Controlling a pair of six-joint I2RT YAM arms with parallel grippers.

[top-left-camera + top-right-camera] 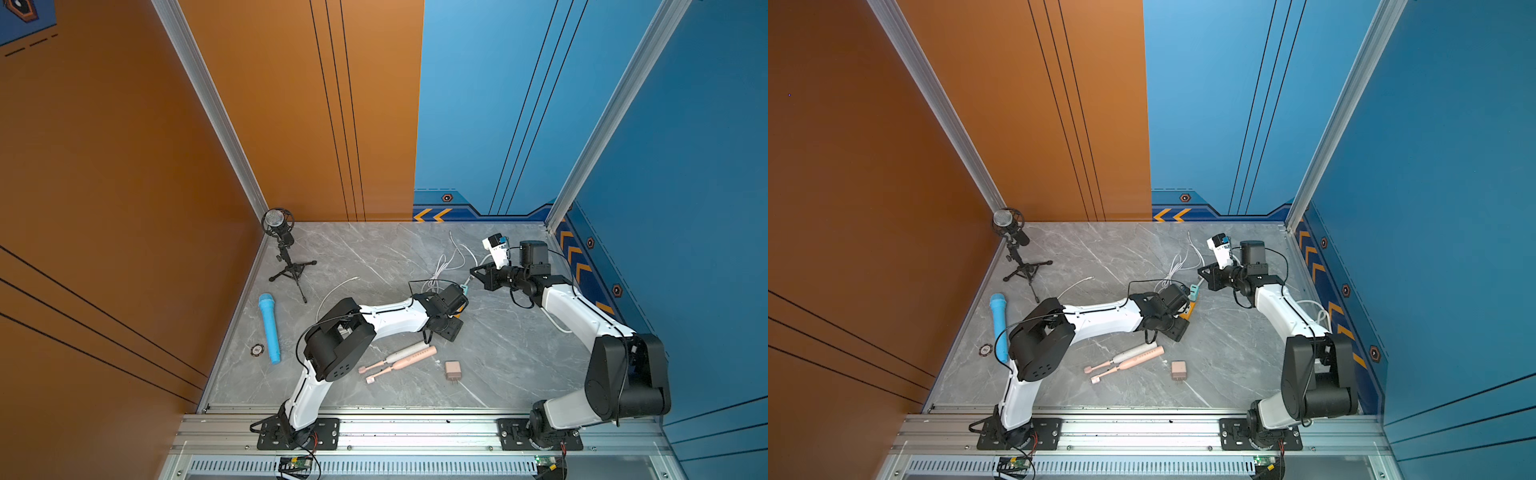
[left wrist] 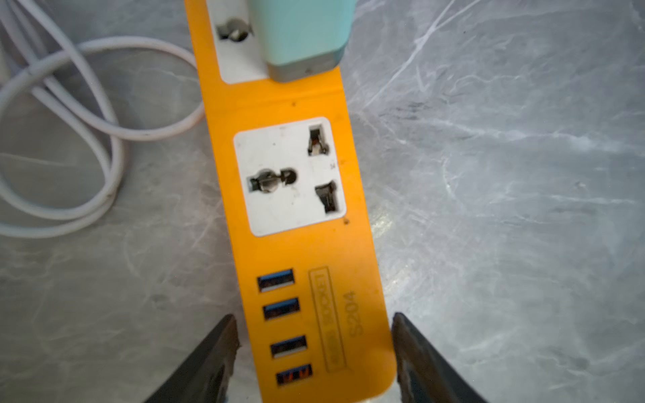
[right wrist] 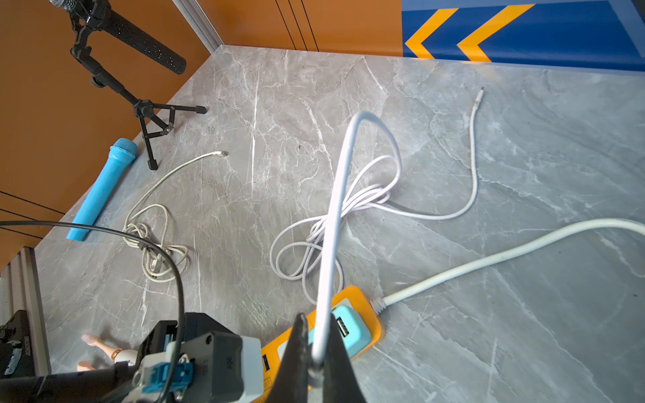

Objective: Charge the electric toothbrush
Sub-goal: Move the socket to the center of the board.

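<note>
left gripper (image 2: pixel 314 322) sits open, jaws either side of the orange power strip (image 2: pixel 300 251) at its USB end, right gripper (image 3: pixel 316 335) pinching the white cable (image 3: pixel 335 209), pink toothbrush (image 1: pixel 405 363) lying near the tabletop's front edge

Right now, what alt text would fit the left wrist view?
An orange power strip lies on the grey marble table, its USB end between the fingers of the open left gripper. The middle socket is free, a teal adapter is plugged in beyond it, and a white cable loops beside the strip.
</note>
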